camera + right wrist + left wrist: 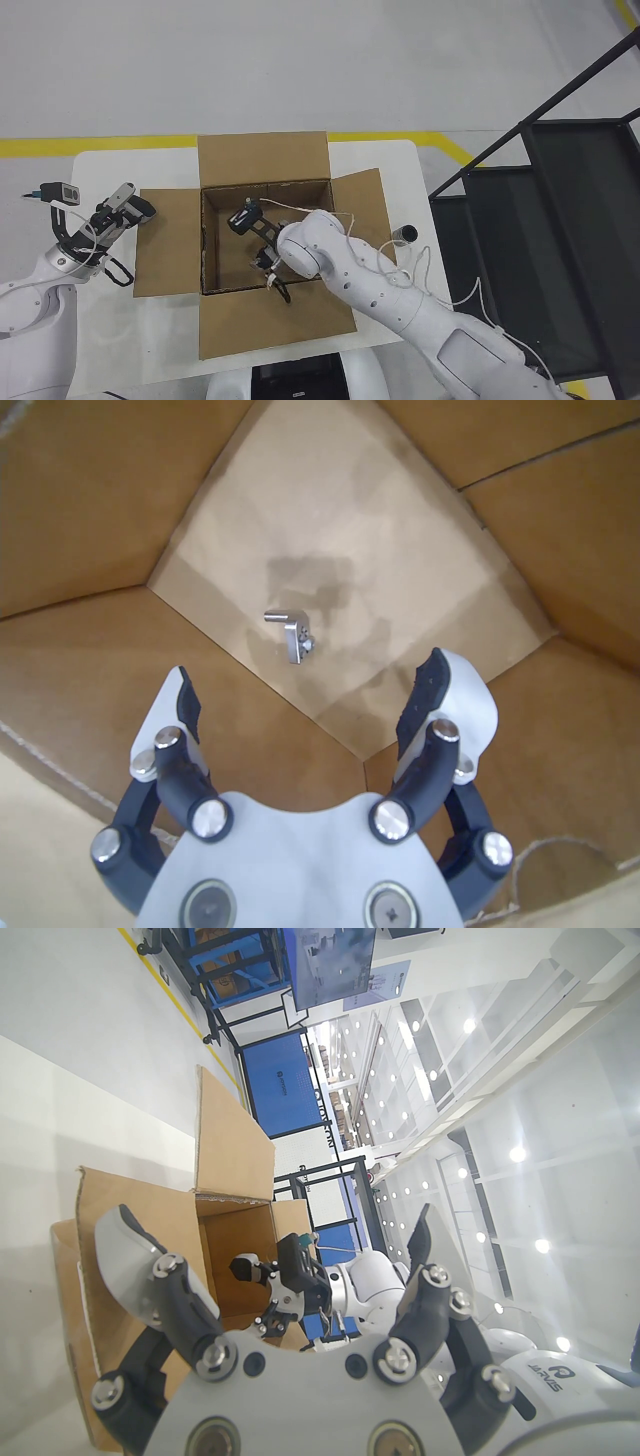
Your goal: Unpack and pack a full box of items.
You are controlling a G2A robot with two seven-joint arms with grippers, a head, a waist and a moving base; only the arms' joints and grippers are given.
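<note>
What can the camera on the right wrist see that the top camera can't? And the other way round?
Right wrist view: a small metal bracket lying on the floor of the box.
Top view: the white table, the left gripper open beside the box, and a dark cylinder on the table by the opposite flap.
Both: the open cardboard box and the right gripper, open, down inside it.

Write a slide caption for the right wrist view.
Open right gripper inside the cardboard box, pointed down at a small L-shaped metal bracket lying alone on the box floor.
</note>
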